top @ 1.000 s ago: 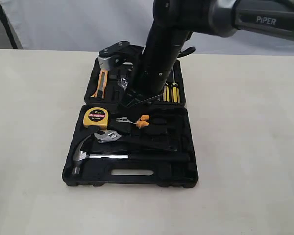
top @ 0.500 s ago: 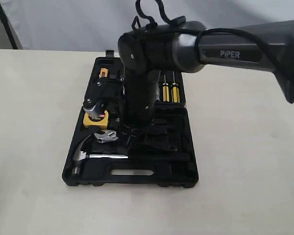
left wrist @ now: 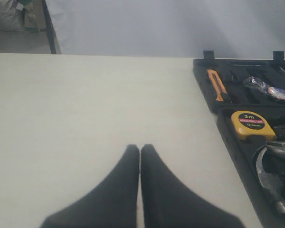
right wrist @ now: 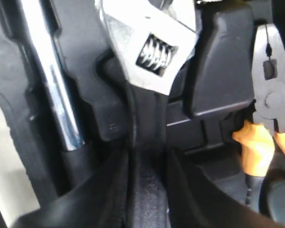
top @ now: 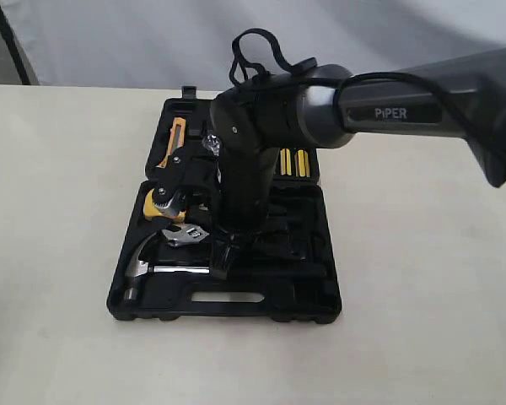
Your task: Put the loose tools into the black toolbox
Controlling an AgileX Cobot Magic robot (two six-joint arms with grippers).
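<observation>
The black toolbox (top: 320, 305) lies open on the table. The claw hammer (top: 148, 268) rests in its front tray, its steel shaft (right wrist: 52, 85) beside my right gripper. The adjustable wrench (top: 184, 235) lies just behind the hammer. My right gripper (top: 223, 260) has reached across into the tray, its fingers (right wrist: 109, 190) pressed on both sides of the wrench's black handle (right wrist: 145, 137) below the silver head (right wrist: 149, 42). The wrapped tape roll (left wrist: 268, 89) sits in the lid half. My left gripper (left wrist: 140, 148) is shut and empty over bare table, left of the case (left wrist: 228, 137).
The yellow tape measure (left wrist: 251, 124) and the orange-handled pliers (right wrist: 256, 147) sit in the tray near the wrench. An orange knife (left wrist: 216, 84) and yellow-handled screwdrivers (top: 293, 162) lie in the lid. The right arm (top: 261, 126) hangs over the case's middle.
The right arm has swung down from over the lid half to the front tray. Its gripper now sits on the wrench handle. The tools have not moved.
</observation>
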